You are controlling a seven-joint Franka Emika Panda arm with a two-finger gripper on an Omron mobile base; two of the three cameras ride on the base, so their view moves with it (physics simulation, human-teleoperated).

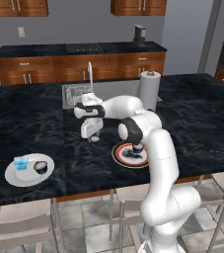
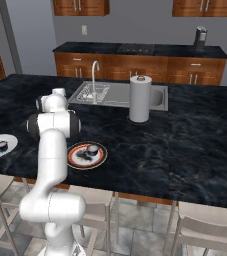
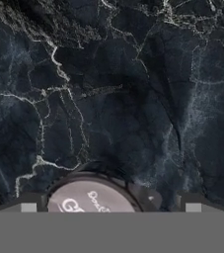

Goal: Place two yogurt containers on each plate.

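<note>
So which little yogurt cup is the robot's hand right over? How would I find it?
Start at the long black marble island counter and its steel sink. Just in front of the sink, the white robot gripper hangs over a dark round yogurt cup with a pale grey top. Unlike the other cups, it stands on bare counter, not on a plate.

2 base cams share counter point(image 1: 34, 118); hand cam close, downward.

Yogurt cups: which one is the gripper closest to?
The dark cup on the bare counter, under the gripper. The others sit on plates.
</note>
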